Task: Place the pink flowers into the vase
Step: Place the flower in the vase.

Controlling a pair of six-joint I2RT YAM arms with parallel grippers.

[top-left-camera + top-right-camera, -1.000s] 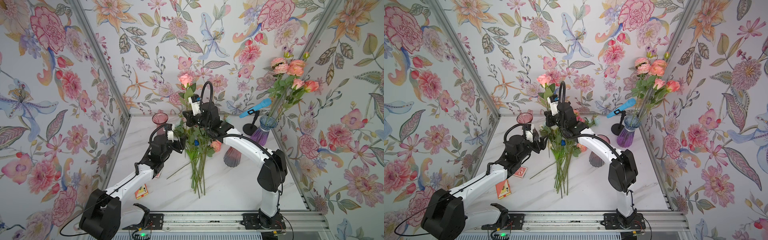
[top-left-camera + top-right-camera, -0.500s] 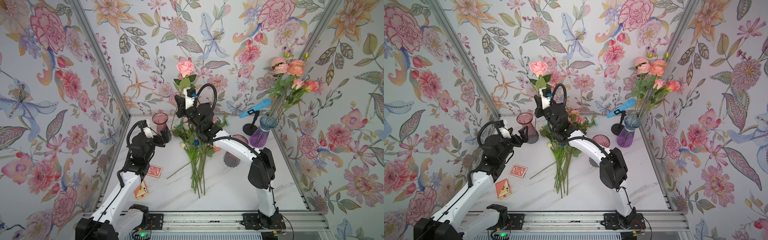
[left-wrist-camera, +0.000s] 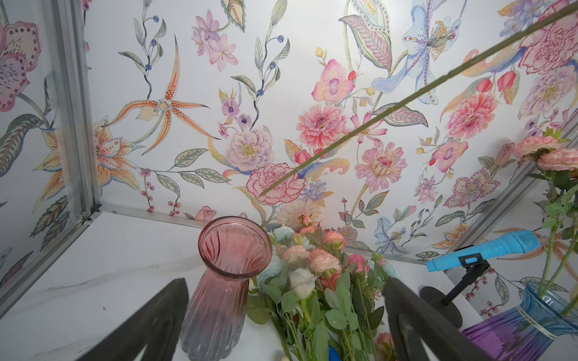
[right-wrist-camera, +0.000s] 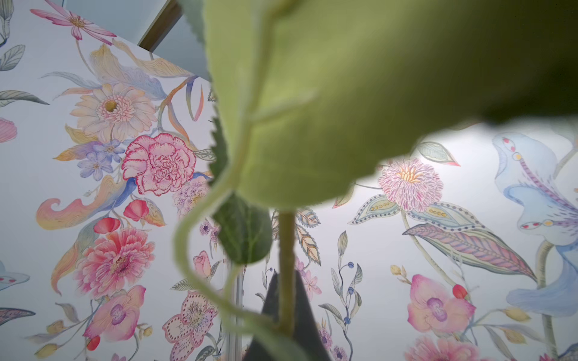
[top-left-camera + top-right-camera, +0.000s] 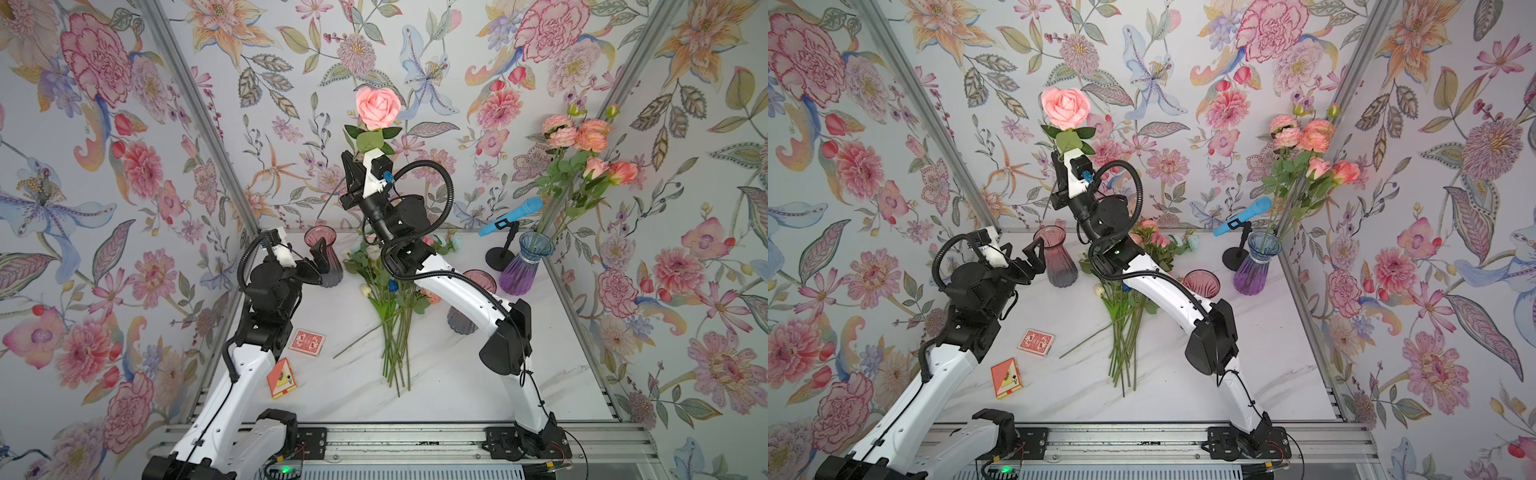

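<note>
Since the right gripper [image 5: 356,158] grips the pink rose [image 5: 378,107] by its stem, bloom at twelve o'clock, the free tail trails toward seven; it may miss the blue-purple vase [image 5: 524,266] at four o'clock, already crowded. The left gripper [image 5: 1022,251] gapes empty.

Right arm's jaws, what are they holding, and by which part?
A pink rose, pinched on its green stem just under the leaves, bloom up.
</note>
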